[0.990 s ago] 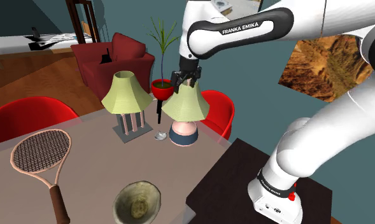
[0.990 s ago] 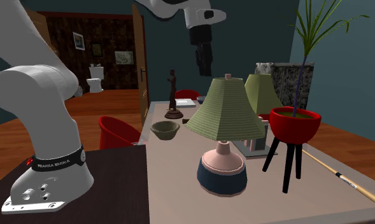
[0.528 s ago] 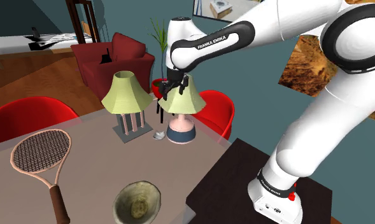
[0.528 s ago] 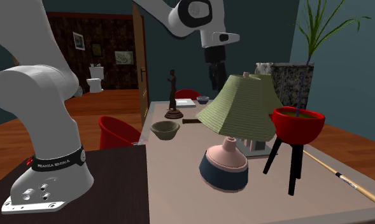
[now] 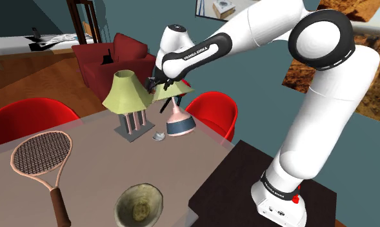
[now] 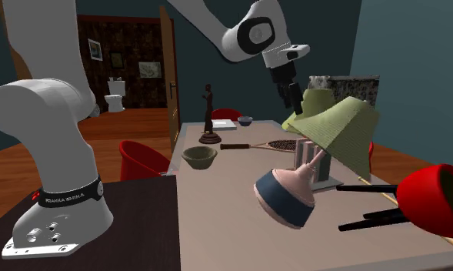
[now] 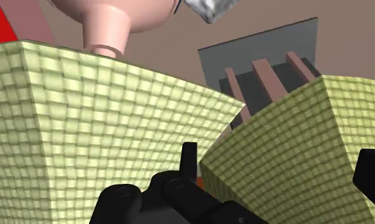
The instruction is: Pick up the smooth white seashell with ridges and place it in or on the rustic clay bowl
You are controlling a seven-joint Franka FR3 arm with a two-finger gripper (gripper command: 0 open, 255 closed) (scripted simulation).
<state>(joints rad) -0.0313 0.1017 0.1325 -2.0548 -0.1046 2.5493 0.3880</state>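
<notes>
Since half-second back, arm swung toward shoulder view's left; pink-based lamp (image 5: 179, 124) tipped further, red pot (image 6: 432, 202) now toppled. We note, near to far: clay bowl (image 5: 138, 205) at surface (image 5: 91, 171) near edge, racket (image 5: 43, 155) beside it. Seashell (image 5: 159, 136) lies on surface by pink lamp's base, touching or just beside, we cannot tell which; well apart from bowl. Claw (image 5: 157, 82) released, fingers apart, up among two yellow-green shades. Second lamp (image 5: 127, 97) upright. Red chairs (image 5: 27, 116) beyond.
</notes>
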